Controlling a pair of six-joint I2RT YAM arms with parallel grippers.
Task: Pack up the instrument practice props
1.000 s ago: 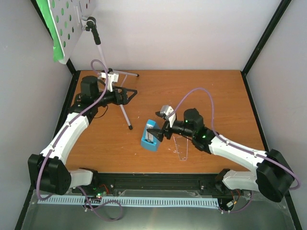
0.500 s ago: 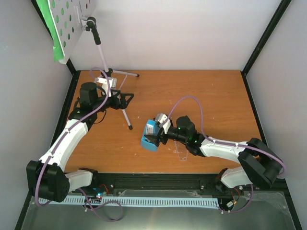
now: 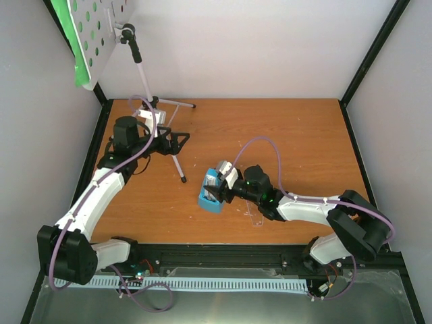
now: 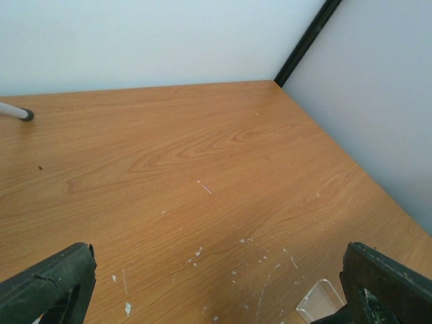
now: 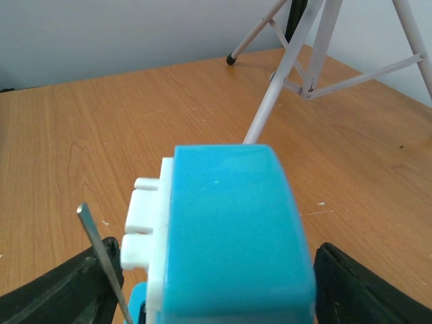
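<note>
The blue pyramid metronome (image 3: 206, 200) stands on the wooden surface (image 3: 297, 135) near the middle of the near half. The right gripper (image 3: 217, 191) reaches it from the right, low over the wood. In the right wrist view its two black jaws sit one at each side of the metronome's body. The gaps there are very narrow, so I cannot tell whether they already press on it or only straddle it. The metronome's thin metal pendulum rod (image 5: 101, 260) sticks up by the left-hand jaw. Just near of the right arm a small clear plastic piece (image 3: 254, 216) lies flat on the wood. The silver tripod music stand (image 3: 141, 66) stands upright in the far left corner, and its grey perforated tray (image 3: 104, 30) leans toward the left wall with a green sheet-music page (image 3: 66, 23) showing along its edge. The left gripper (image 3: 179, 140) hovers just beside the stand's legs with its jaws spread fully apart, holding nothing. Its wrist camera sees bare wood between them and one black-tipped stand foot (image 4: 24, 115) off to the left.
</note>
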